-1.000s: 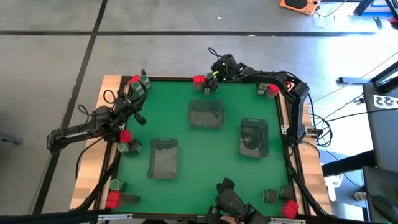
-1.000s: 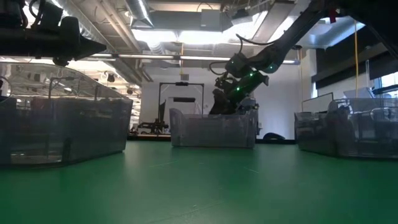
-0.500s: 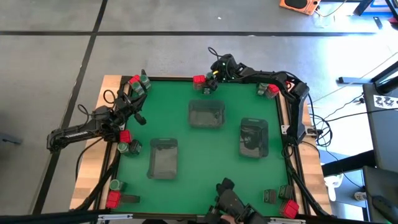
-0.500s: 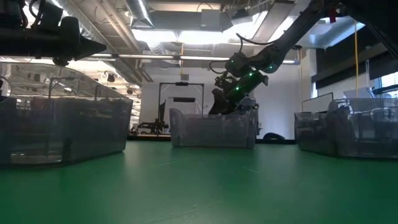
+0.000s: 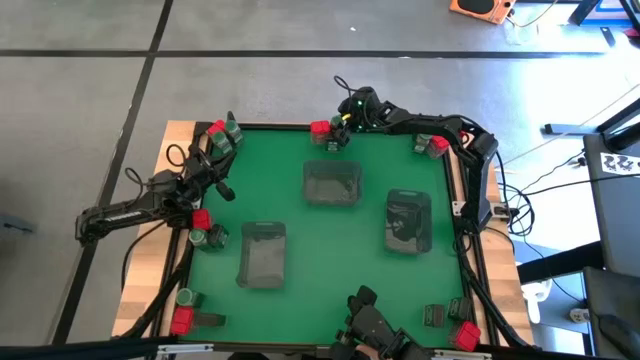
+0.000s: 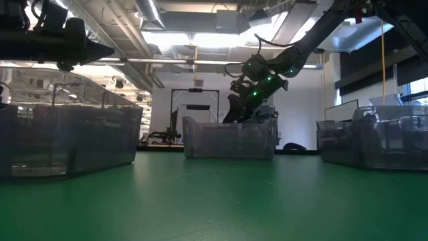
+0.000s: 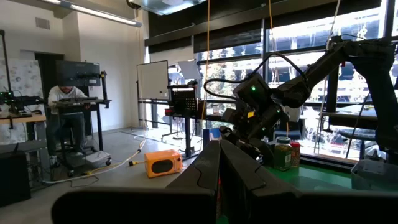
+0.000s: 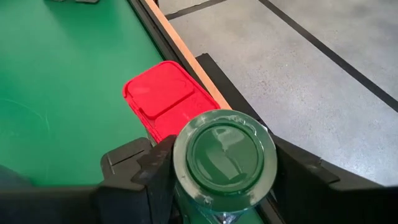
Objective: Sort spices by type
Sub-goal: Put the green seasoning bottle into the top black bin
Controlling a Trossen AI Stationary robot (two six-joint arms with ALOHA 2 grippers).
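The round jar [image 8: 225, 155] in my right gripper [image 8: 217, 171] has a dark green lid and a grey-green body, and stands upright at the far edge of the green table [image 5: 330, 250]. My fingers [image 8: 152, 177] sit against both its sides, holding it. A red-lidded container stands upright just beside the jar, against the table's black rim [image 8: 180, 46]. In the high view the same gripper [image 5: 340, 128] is beyond the middle tray [image 5: 331, 184], near that rim. Past the rim is bare grey floor; toward the tray the green surface is open. Other jars and red-lidded containers are grouped near the table's corners. My left gripper [image 5: 222, 186] waits at the table's left edge, fingers [image 7: 219, 180] pressed together on nothing. Two more trays [image 5: 263, 253] [image 5: 408, 220] stand well apart from the jar.
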